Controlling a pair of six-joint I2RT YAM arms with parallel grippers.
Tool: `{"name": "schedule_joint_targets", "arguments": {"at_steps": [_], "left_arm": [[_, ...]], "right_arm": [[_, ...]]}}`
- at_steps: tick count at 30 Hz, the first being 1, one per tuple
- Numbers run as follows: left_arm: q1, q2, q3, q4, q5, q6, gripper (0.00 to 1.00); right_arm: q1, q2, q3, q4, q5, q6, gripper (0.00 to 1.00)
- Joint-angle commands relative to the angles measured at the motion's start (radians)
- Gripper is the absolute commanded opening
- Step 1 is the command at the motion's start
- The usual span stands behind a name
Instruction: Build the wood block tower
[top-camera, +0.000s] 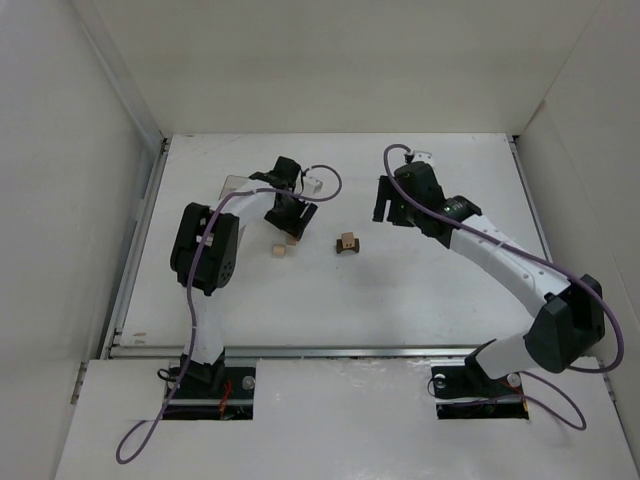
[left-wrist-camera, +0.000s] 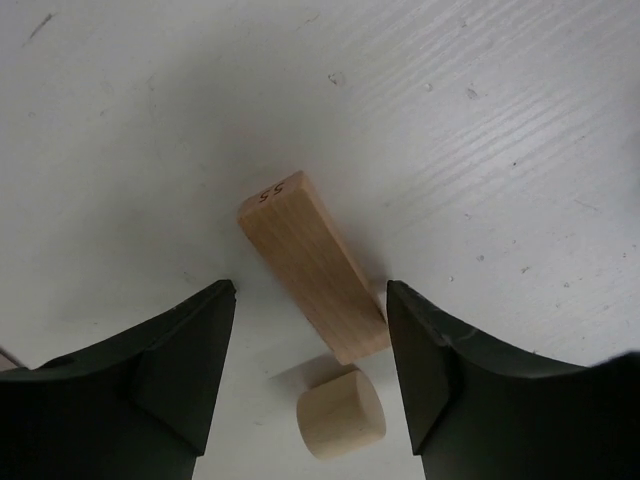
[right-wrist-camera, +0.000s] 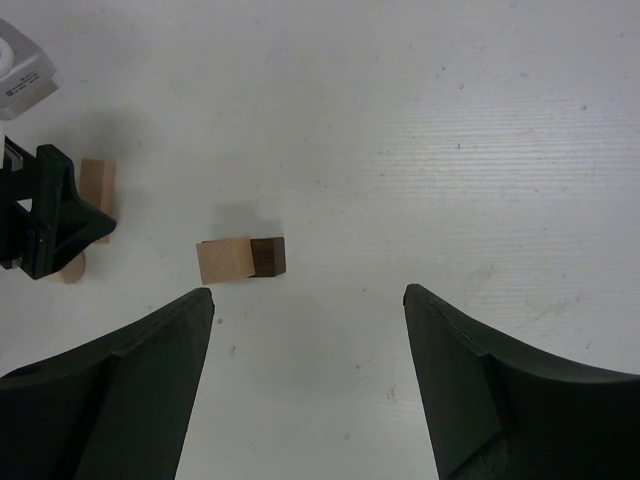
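The wood block tower (top-camera: 348, 243) is a dark brown block with a pale tan cube on top of it, standing mid-table; it also shows in the right wrist view (right-wrist-camera: 242, 258). My left gripper (top-camera: 289, 218) is open and low over the table. Its jaws (left-wrist-camera: 310, 298) straddle the near end of a pale tan bar (left-wrist-camera: 312, 262) lying flat, with a short tan cylinder (left-wrist-camera: 342, 411) just below it. My right gripper (top-camera: 386, 206) is open and empty (right-wrist-camera: 308, 295), hovering to the right of the tower and apart from it.
The short tan cylinder (top-camera: 279, 250) lies left of the tower, near the left gripper. The left gripper (right-wrist-camera: 50, 215) and the tan bar (right-wrist-camera: 98, 185) show at the left edge of the right wrist view. White walls enclose the table on three sides.
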Motion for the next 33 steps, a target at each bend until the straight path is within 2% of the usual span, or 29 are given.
{"name": "schedule_joint_targets", "arguments": {"at_steps": [1,3,7,8,10,14,18,25,28,33], "left_arm": [[-0.007,-0.017,0.021,-0.019,-0.038,-0.024,0.58],[-0.016,-0.008,0.021,-0.019,-0.052,-0.024,0.50],[-0.027,-0.008,0.012,-0.008,-0.052,-0.014,0.26],[-0.036,-0.008,0.012,-0.008,-0.052,-0.002,0.12],[-0.036,-0.008,0.023,-0.008,-0.052,0.022,0.00],[-0.045,-0.029,0.115,-0.079,-0.024,0.103,0.00],[-0.074,-0.057,0.286,-0.174,0.025,0.203,0.00],[-0.224,-0.097,0.379,-0.304,0.072,0.358,0.00],[-0.275,-0.086,0.391,-0.329,0.097,0.368,0.00],[-0.335,-0.048,0.425,-0.338,0.068,0.303,0.00]], "right_arm": [[-0.008,-0.053,-0.013,0.055,0.017,0.014,0.82],[-0.017,-0.053,-0.013,0.055,0.017,0.014,0.82],[-0.017,-0.053,-0.013,0.065,0.017,0.014,0.82],[-0.017,-0.053,-0.013,0.065,0.017,0.005,0.82],[-0.017,-0.053,-0.013,0.065,0.017,-0.004,0.82],[-0.028,-0.053,-0.004,0.065,0.006,-0.035,0.82],[-0.086,-0.062,-0.004,0.051,-0.037,-0.110,0.82],[-0.224,-0.125,-0.032,0.042,-0.106,-0.187,0.82],[-0.288,-0.154,-0.042,0.042,-0.136,-0.221,0.82],[-0.358,-0.183,-0.076,0.042,-0.211,-0.244,0.82]]}}
